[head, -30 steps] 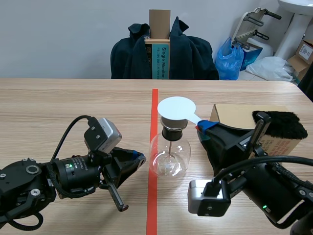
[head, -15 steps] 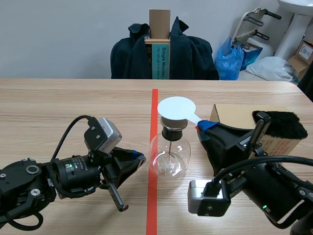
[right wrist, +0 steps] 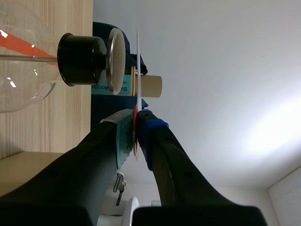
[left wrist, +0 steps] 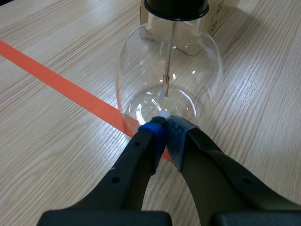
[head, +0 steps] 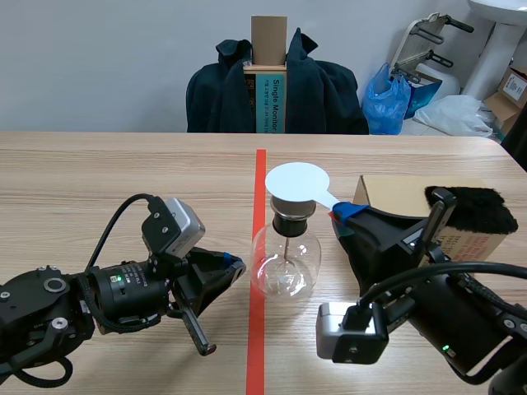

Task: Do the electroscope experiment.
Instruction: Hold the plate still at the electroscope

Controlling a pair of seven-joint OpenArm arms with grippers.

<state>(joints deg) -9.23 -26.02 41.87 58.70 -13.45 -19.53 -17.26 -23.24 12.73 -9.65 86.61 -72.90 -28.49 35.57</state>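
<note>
Nothing has moved: the right gripper point(right wrist: 136, 123) stays clamped on the white disc point(head: 297, 182), held just ahead of its fingertips over the flask point(head: 285, 262) and its metal cap point(right wrist: 116, 57). The left gripper point(left wrist: 165, 136) is pinched shut on nothing, tips at the flask's base. The disc looks presented; judging the reaction and pulling away seem left.

On surface point(head: 123, 173): flask point(head: 285, 255), directly ahead of left hand point(head: 233, 265), hand's tip at its base. Between right hand point(head: 340, 212) fingers: paddle point(head: 298, 182), its disc just over flask top. Beyond right hand, to its right: box point(head: 395, 193); fur piece point(head: 473, 210) on box's outer end.
</note>
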